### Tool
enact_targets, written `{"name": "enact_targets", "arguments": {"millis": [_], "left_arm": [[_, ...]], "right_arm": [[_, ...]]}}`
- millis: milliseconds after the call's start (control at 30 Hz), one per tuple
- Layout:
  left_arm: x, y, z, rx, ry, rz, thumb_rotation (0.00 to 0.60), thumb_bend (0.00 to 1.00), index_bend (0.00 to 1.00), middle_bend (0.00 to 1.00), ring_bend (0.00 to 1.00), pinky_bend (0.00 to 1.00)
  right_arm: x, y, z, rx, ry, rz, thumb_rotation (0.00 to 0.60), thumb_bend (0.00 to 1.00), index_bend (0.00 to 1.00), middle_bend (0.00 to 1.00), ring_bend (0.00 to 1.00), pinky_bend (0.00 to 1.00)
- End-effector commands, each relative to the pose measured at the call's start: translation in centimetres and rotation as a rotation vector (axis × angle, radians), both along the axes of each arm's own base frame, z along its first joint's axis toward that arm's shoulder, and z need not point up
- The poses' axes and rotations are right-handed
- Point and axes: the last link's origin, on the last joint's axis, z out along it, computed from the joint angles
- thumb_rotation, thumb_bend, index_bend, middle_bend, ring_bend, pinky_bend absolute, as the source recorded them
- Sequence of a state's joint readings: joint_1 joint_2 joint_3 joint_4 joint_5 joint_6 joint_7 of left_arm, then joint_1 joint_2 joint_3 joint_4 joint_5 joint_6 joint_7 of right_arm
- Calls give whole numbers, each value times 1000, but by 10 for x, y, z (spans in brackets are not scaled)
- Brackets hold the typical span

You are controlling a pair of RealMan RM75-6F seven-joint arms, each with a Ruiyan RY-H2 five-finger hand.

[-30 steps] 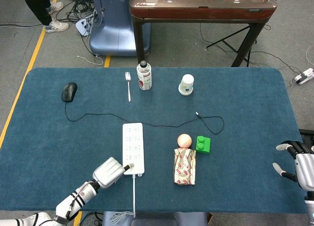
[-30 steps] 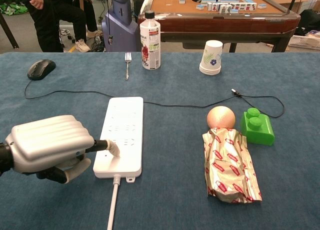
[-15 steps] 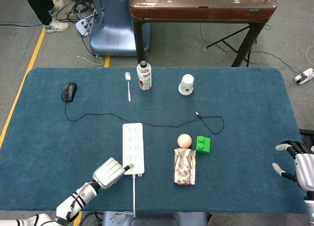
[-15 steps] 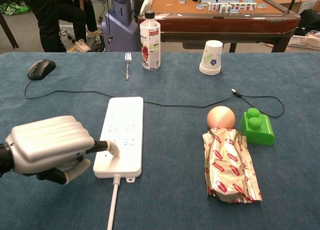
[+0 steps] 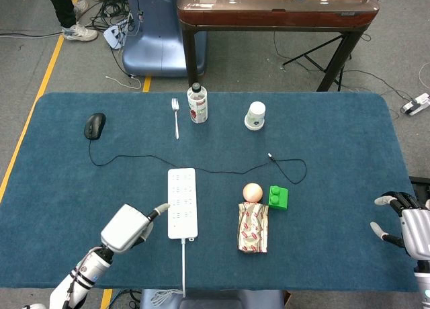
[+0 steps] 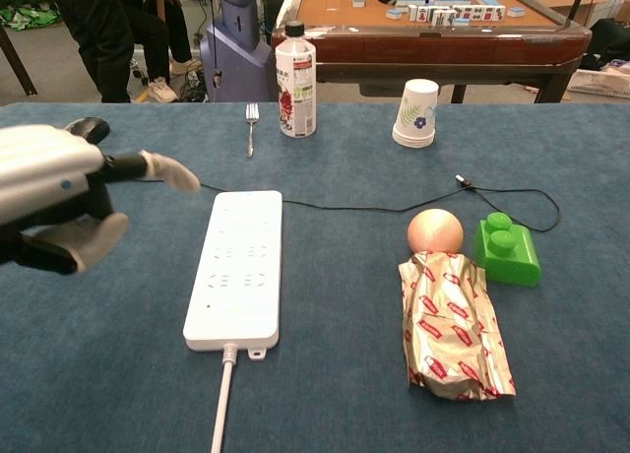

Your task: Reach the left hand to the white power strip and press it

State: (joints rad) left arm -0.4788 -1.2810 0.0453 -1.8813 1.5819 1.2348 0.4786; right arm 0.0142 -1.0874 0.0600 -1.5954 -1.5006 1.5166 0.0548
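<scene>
The white power strip (image 5: 182, 202) (image 6: 239, 266) lies flat near the table's front, its cord running off the front edge. My left hand (image 5: 126, 228) (image 6: 47, 191) hovers above the cloth to the left of the strip, raised clear of it. Most of its fingers are curled in and one finger (image 6: 167, 170) points toward the strip's left side without touching it. It holds nothing. My right hand (image 5: 406, 225) sits at the table's right edge with its fingers apart and empty; the chest view does not show it.
A black mouse (image 5: 95, 125) with its thin cable (image 5: 222, 171), a fork (image 5: 175, 116), a bottle (image 5: 197, 103) and a paper cup (image 5: 255, 115) stand at the back. A peach ball (image 5: 252, 191), a green brick (image 5: 278, 197) and a foil snack packet (image 5: 253, 228) lie right of the strip.
My left hand has lifted off the front end of the power strip and drawn back to the left and upward. The strip and my right hand have not moved.
</scene>
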Motion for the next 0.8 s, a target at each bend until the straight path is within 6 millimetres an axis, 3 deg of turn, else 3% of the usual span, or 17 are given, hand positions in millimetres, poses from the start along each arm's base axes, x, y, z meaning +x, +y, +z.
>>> {"name": "enact_targets", "arguments": {"millis": [33, 200, 367, 567, 800], "left_arm": [[-13, 0, 30, 91, -63, 108, 600, 681, 175, 872, 851, 1000], [-40, -1, 60, 187, -91, 216, 600, 679, 168, 739, 707, 950], [-73, -4, 81, 272, -61, 323, 600, 680, 183, 624, 637, 876], [-105, -16, 97, 359, 23, 421, 600, 680, 251, 548, 550, 740], [-120, -32, 105, 398, 10, 458, 600, 679, 287, 533, 535, 721]], "right_arm": [[3, 0, 1, -1, 3, 9, 600, 167, 398, 334, 256, 404], [8, 1, 5, -9, 10, 20, 600, 166, 398, 334, 256, 405], [11, 0, 7, -13, 14, 23, 600, 167, 398, 334, 256, 405], [16, 0, 7, -12, 11, 29, 600, 167, 398, 334, 256, 405], [24, 3, 14, -22, 17, 42, 600, 167, 398, 334, 256, 405]]}}
